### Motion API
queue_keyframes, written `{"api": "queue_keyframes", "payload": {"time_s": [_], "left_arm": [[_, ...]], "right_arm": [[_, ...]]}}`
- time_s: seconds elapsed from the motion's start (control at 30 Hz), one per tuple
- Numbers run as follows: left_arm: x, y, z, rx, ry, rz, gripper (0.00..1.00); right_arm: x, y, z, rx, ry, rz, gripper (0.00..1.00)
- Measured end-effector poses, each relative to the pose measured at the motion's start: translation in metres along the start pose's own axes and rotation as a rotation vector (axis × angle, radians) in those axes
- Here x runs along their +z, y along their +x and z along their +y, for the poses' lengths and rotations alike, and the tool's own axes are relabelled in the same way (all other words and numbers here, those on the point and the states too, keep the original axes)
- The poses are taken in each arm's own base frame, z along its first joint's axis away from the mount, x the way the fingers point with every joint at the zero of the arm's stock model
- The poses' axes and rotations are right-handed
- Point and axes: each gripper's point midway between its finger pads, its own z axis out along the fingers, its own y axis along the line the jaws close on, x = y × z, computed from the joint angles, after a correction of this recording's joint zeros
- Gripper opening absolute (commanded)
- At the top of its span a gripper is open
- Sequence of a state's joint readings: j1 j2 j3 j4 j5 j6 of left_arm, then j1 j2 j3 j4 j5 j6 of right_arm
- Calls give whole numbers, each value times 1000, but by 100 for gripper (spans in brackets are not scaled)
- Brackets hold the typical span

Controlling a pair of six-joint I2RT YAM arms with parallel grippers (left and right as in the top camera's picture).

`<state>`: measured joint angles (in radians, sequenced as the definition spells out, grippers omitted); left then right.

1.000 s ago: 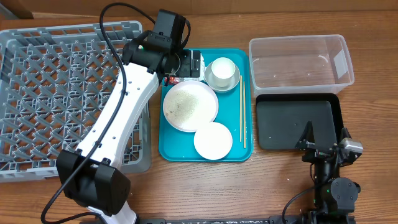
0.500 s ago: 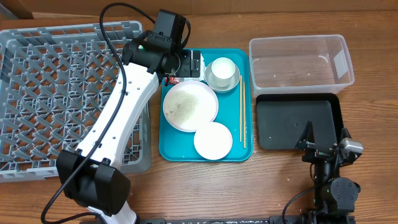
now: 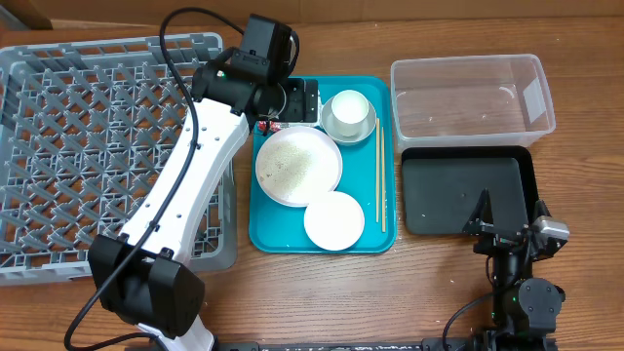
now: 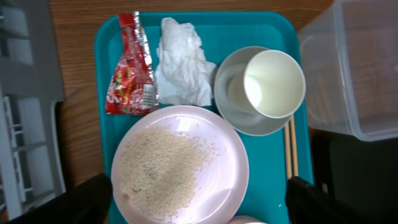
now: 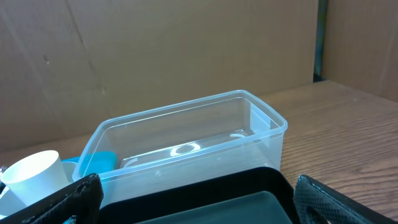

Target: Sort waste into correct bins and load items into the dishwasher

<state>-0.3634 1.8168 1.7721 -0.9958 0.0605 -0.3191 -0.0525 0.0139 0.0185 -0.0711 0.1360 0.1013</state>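
Note:
A teal tray (image 3: 385, 195) holds a plate of rice (image 3: 298, 166), a small empty white plate (image 3: 333, 220), a white cup in a grey bowl (image 3: 349, 113), chopsticks (image 3: 379, 175), a red wrapper (image 4: 129, 68) and a crumpled tissue (image 4: 181, 62). My left gripper (image 4: 196, 205) is open and empty, hovering above the red wrapper and tissue, behind the rice plate (image 4: 180, 165). In the overhead view it hangs over the tray's back left corner (image 3: 292, 97). My right gripper (image 5: 196, 199) is open and empty at the table's front right, facing the black bin (image 3: 468, 190).
A grey dishwasher rack (image 3: 107, 146) fills the left side. A clear plastic bin (image 3: 471, 93) stands at the back right, behind the black bin. The left arm (image 3: 185, 185) stretches across the rack's right edge.

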Motion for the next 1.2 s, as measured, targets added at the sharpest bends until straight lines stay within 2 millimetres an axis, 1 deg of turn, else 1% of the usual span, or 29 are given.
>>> {"api": "queue_keyframes", "payload": {"time_s": [0.1, 0.3, 0.4, 0.43, 0.5, 0.63, 0.8, 0.97, 1.07, 1.2], "left_arm": [[0, 4, -12, 22, 21, 8, 80], [1, 19, -43, 102, 6, 10, 62], [1, 29, -50, 111, -5, 34, 57], [2, 34, -51, 109, -12, 49, 56], [2, 42, -49, 95, -28, 78, 51], [8, 62, -45, 59, -72, 159, 51], [22, 84, -46, 55, -109, 246, 52], [31, 114, -47, 78, -147, 364, 55], [32, 118, -52, 93, -145, 371, 56], [31, 121, -53, 97, -146, 381, 57]], "right_arm": [[0, 0, 0, 0, 0, 0, 100], [0, 0, 0, 0, 0, 0, 100], [0, 0, 0, 0, 0, 0, 100], [0, 0, 0, 0, 0, 0, 100], [0, 0, 0, 0, 0, 0, 100], [0, 0, 0, 0, 0, 0, 100], [0, 0, 0, 0, 0, 0, 100], [0, 0, 0, 0, 0, 0, 100], [0, 0, 0, 0, 0, 0, 100], [0, 0, 0, 0, 0, 0, 100]]}}
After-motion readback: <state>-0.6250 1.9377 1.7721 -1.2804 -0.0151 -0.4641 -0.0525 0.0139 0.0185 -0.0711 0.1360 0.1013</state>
